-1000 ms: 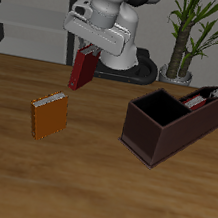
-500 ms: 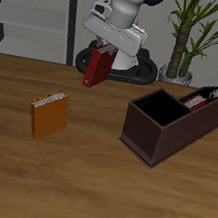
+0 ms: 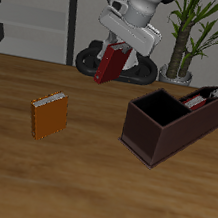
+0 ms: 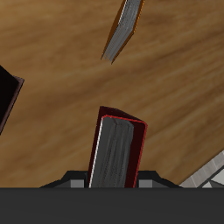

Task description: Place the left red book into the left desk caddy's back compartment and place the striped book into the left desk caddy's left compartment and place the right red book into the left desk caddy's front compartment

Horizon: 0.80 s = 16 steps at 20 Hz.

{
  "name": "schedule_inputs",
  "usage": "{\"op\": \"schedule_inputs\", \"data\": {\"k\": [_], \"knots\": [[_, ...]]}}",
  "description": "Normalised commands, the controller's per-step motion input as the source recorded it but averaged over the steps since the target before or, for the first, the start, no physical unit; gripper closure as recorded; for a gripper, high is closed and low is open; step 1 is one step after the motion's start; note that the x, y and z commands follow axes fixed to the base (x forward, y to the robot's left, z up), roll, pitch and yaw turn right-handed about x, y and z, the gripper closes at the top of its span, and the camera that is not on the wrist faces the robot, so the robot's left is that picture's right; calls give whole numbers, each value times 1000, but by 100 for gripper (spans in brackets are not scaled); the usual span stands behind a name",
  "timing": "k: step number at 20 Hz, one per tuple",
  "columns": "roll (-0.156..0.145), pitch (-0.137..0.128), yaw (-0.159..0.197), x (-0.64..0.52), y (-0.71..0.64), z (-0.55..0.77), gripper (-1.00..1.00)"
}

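- A plain orange book (image 3: 49,117) is seen standing upright on the wooden table (image 3: 87,188), toward the left.
- The long dark maroon-brown desk caddy (image 3: 176,120) is placed farther right, its large square compartment open upward.
- The crimson-covered book with pale page edges (image 3: 111,65) is held tilted in the air, clamped by the two-finger gripper (image 3: 119,48), well apart from the caddy.
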Motion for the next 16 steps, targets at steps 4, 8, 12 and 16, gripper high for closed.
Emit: {"op": "schedule_inputs", "data": {"k": [4,8,12,16], "knots": [[39,-22,-65,-306,359,30,100],[5,-2,-50,-179,347,-64,100],[78,26,-6,-107,428,-119,100],[-6,19,-43,-92,350,-32,100]]}}
